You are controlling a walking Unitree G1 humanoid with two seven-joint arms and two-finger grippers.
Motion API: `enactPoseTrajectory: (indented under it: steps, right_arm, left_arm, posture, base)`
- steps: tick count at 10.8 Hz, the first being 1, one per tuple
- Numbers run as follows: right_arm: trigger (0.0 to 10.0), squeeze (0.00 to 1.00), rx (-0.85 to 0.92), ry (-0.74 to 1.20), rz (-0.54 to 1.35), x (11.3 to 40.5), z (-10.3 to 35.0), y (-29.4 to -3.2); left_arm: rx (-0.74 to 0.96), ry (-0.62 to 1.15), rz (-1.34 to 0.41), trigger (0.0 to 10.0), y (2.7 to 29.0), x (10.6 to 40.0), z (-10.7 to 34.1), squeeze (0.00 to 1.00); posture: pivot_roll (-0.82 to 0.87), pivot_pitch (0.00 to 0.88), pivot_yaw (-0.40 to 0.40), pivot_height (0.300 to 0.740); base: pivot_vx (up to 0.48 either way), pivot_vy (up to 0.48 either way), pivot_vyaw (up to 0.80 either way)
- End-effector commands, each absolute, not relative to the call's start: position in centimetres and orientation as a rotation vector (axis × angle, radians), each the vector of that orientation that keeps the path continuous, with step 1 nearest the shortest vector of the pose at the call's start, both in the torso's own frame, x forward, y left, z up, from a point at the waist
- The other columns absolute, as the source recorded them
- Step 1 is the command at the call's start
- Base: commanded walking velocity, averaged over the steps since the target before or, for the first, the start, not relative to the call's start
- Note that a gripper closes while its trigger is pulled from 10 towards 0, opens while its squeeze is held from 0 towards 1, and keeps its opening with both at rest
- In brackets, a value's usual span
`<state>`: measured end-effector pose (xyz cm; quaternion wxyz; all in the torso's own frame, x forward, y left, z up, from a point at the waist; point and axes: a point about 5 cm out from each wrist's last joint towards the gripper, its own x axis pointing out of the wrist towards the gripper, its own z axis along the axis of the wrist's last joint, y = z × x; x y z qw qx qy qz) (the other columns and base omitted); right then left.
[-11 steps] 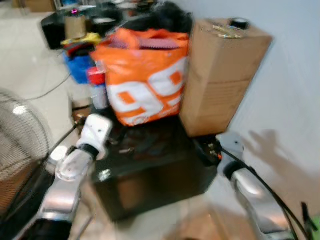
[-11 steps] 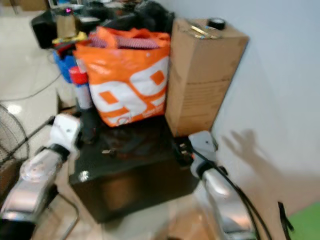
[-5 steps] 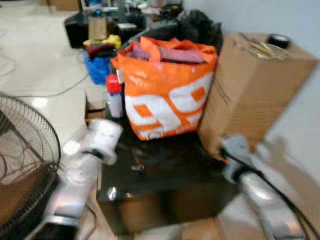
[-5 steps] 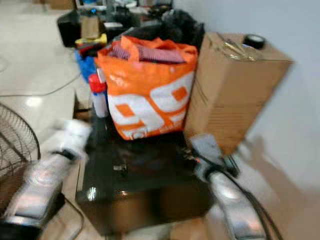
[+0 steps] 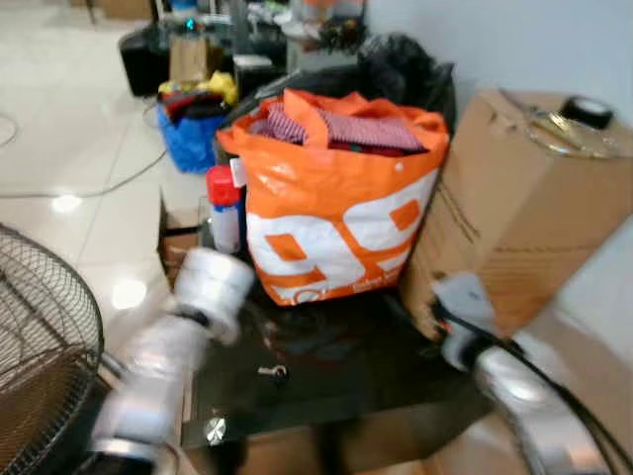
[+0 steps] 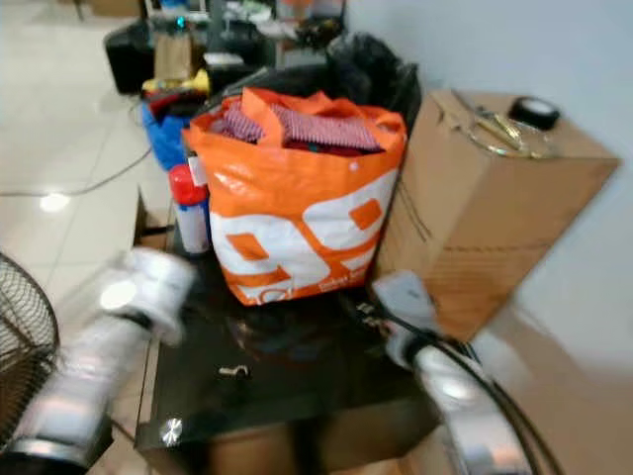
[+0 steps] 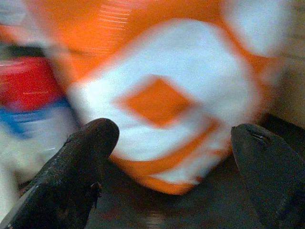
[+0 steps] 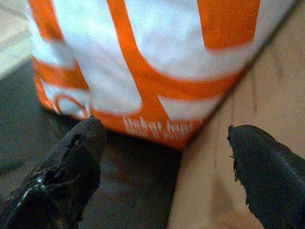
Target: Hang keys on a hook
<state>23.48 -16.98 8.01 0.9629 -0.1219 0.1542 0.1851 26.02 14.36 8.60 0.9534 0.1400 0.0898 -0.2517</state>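
Note:
A small bunch of keys [image 5: 269,372] lies on the glossy black table [image 5: 346,391], in front of the orange and white bag [image 5: 336,208]. My left arm [image 5: 208,287] reaches over the table's left edge, blurred. My left gripper [image 7: 174,133] is open with nothing between its black fingers [image 7: 76,176], facing the bag [image 7: 157,95] and a red-capped can [image 7: 28,95]. My right arm [image 5: 457,309] is at the table's right side. My right gripper [image 8: 164,131] is also open and empty, pointing at the gap between the bag [image 8: 143,57] and the cardboard box [image 8: 228,181].
A tall cardboard box [image 5: 524,218] stands right of the bag, with a black tape roll [image 5: 590,111] and a shiny wire ring [image 5: 554,134] on top. A red-capped spray can [image 5: 225,208] stands left of the bag. A floor fan [image 5: 40,356] is at the lower left; clutter lies behind.
The whole picture has shifted, so the camera has moved; the table and bag now sit more centred. My left arm has lowered slightly and come closer to the bag. The keys lie where they were.

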Motion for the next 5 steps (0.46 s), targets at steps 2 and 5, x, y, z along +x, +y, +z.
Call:
enactPoseTrajectory:
  steps: [2,5]
  right_arm:
    - [10.0,0.00,-0.257,0.317,0.421,23.6,8.3,-16.5]
    - [10.0,0.00,-0.266,0.335,0.455,23.2,8.5,-16.5]
  left_arm:
    - [0.313,0.270,-0.699,10.0,13.3,25.3,7.1,0.00]
    - [0.406,0.373,-0.870,10.0,13.0,24.9,5.2,0.00]
  posture:
    - [-0.13,0.000,-0.095,0.740]
    - [-0.16,0.000,-0.105,0.740]
  base:
    - [0.000,0.000,0.00]
    - [0.000,0.000,0.00]
